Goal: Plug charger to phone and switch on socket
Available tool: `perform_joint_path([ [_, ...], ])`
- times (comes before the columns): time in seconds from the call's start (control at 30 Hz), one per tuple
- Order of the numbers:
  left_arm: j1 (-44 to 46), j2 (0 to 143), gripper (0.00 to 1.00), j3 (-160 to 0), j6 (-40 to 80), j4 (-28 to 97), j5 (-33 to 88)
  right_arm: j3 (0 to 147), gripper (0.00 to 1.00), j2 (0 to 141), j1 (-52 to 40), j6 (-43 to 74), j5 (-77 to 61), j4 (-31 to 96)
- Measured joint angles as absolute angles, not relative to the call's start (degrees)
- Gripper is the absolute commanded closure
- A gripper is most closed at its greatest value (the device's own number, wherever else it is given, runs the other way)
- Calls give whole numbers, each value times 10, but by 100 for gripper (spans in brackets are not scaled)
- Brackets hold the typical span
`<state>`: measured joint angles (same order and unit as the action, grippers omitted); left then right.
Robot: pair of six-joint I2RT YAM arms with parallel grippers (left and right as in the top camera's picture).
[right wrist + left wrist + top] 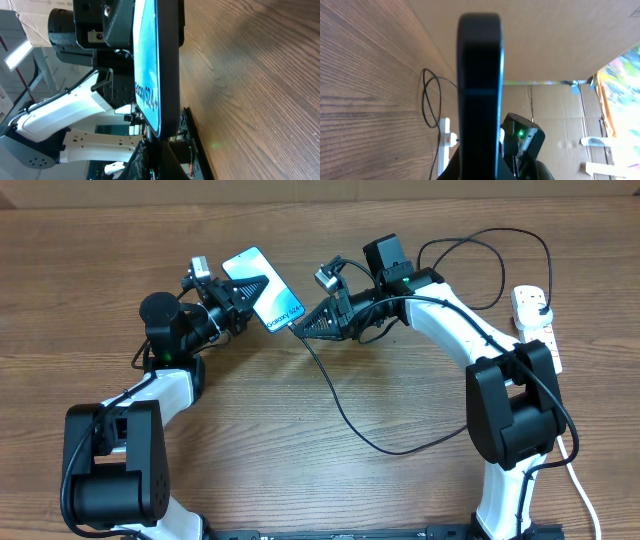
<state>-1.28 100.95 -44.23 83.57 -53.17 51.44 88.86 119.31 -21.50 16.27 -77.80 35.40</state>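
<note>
Wood table (300, 480); my left claw (250, 288) clamps the phone (279, 305), edge-on there, screen-on from my right claw (300, 327) gripping charger (400, 452).

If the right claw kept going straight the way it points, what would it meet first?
The phone, at its lower end, held by the left claw; the gap looks small, depth unclear.

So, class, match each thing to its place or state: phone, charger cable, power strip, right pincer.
1 phone; 2 charger cable; 3 power strip; 4 right pincer.
A at the right edge of the table; B shut, at the phone's bottom end; C held in the left pincer; D looping across the table.
Pairs: 1-C, 2-D, 3-A, 4-B.
</note>
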Motion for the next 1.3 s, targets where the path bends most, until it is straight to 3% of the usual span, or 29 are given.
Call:
perform_joint_path([
  [1.3,-7,1009,96,-464,764,-473,510,883,96,1193,-218,268,-739,267],
])
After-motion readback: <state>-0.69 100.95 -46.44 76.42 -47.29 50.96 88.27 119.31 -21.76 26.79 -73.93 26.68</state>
